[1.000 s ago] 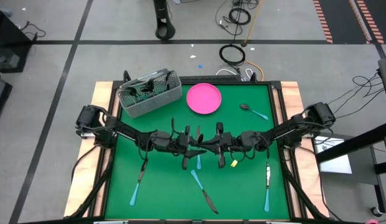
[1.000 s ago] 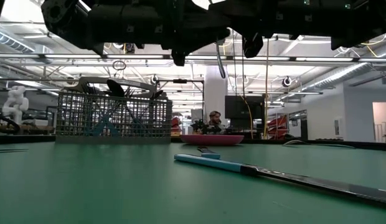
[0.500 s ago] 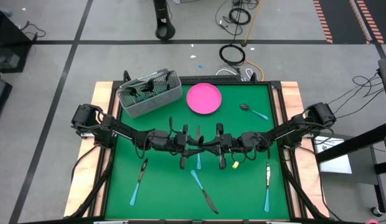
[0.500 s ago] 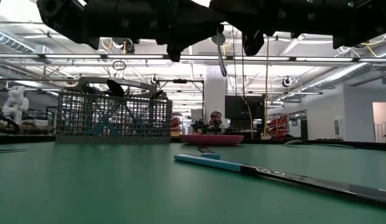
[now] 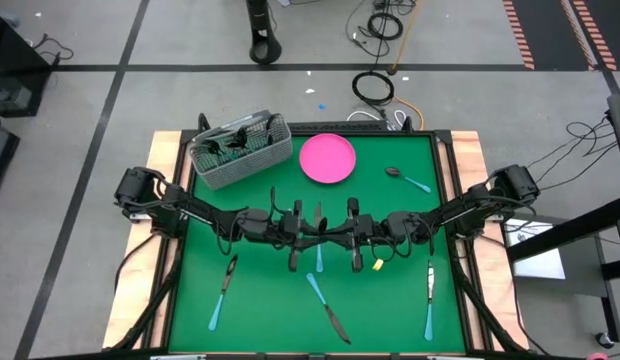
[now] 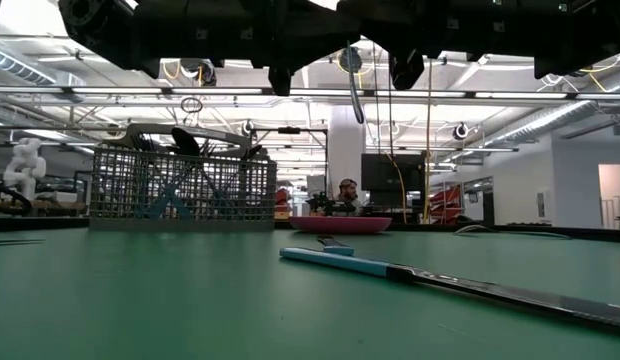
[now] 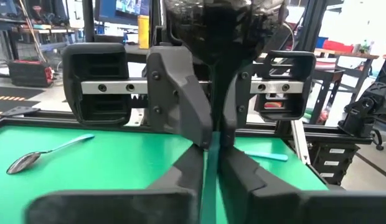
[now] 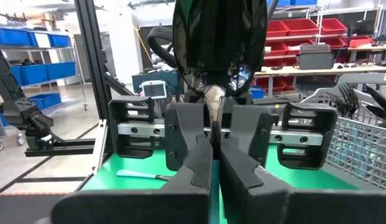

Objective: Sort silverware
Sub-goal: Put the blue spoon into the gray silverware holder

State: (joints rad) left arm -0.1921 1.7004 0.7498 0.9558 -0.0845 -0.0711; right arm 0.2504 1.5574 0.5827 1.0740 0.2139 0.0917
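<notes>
**While the spoon hangs mid-air, the basket drop is pending**

Left gripper [image 5: 295,236] and right gripper [image 5: 354,238] meet tip to tip, well apart from the wire basket [image 5: 240,150], both jaws pressed together. The spoon [image 6: 350,75] hangs between them, apparently pinched by the right; I can't tell whether the left grips it too. This looks like a handover. Next: one side lets go and the other carries it to the basket, which already holds dark utensils. A knife [image 5: 327,306] and other pieces lie on the surface [image 5: 270,310], further from the basket.

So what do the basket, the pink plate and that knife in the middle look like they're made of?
The basket looks like grey wire mesh: you can see through its grid. The plate looks like matte plastic, evenly pink without glare. The knife seems to have a light blue plastic handle and a dark metal blade.
</notes>
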